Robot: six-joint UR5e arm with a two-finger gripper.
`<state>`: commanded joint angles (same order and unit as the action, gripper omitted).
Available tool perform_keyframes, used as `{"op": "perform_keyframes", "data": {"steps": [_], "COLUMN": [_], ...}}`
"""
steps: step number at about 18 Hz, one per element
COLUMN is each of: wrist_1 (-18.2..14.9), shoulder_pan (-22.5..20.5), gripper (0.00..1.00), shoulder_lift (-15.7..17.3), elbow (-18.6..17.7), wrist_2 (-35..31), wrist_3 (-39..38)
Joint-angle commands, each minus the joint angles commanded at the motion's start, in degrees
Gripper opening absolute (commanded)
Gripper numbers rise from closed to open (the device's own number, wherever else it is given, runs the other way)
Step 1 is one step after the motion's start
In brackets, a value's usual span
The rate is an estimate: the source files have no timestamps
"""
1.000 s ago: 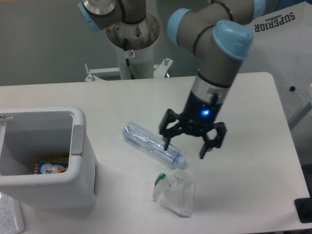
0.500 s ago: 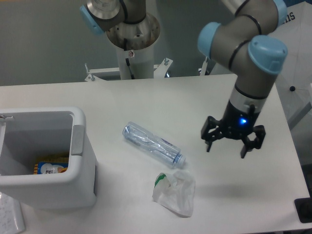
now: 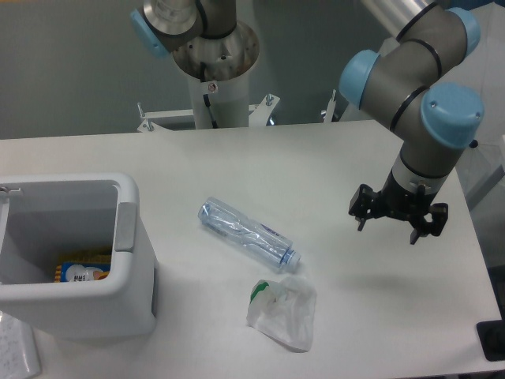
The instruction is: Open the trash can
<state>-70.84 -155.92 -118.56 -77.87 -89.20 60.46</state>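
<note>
The trash can [image 3: 118,304] is a large boxy white bin at the left front of the table. Its top stands open and I see into it; a yellow and white packet [image 3: 79,270] lies on its bottom. A grey push tab [image 3: 125,227] sits on its right rim. The lid itself is not in view. My gripper [image 3: 387,232] is open and empty, fingers pointing down, hovering over the right side of the table, far from the bin.
A clear plastic bottle [image 3: 246,234] lies on its side mid-table. A small clear plastic bag [image 3: 282,312] with a green mark lies in front of it. The arm's base column [image 3: 215,63] stands at the back. The table's right edge is near the gripper.
My gripper has moved right, from just over the bottle's cap end to the right side of the table. It stays open and empty. The bottle, bag and bin have not moved.
</note>
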Motion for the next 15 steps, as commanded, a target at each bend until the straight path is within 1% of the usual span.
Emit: {"op": "perform_keyframes", "data": {"steps": [6, 9, 15], "wrist_1": [0.1, 0.2, 0.2], "shoulder_pan": [0.0, 0.8, 0.9], "gripper": [1.00, 1.00, 1.00], "shoulder_lift": [0.5, 0.5, 0.6], "elbow": [-1.2, -1.5, -1.6], "wrist_2": [0.0, -0.1, 0.1], "wrist_3": [1.2, 4.9, 5.3]}}
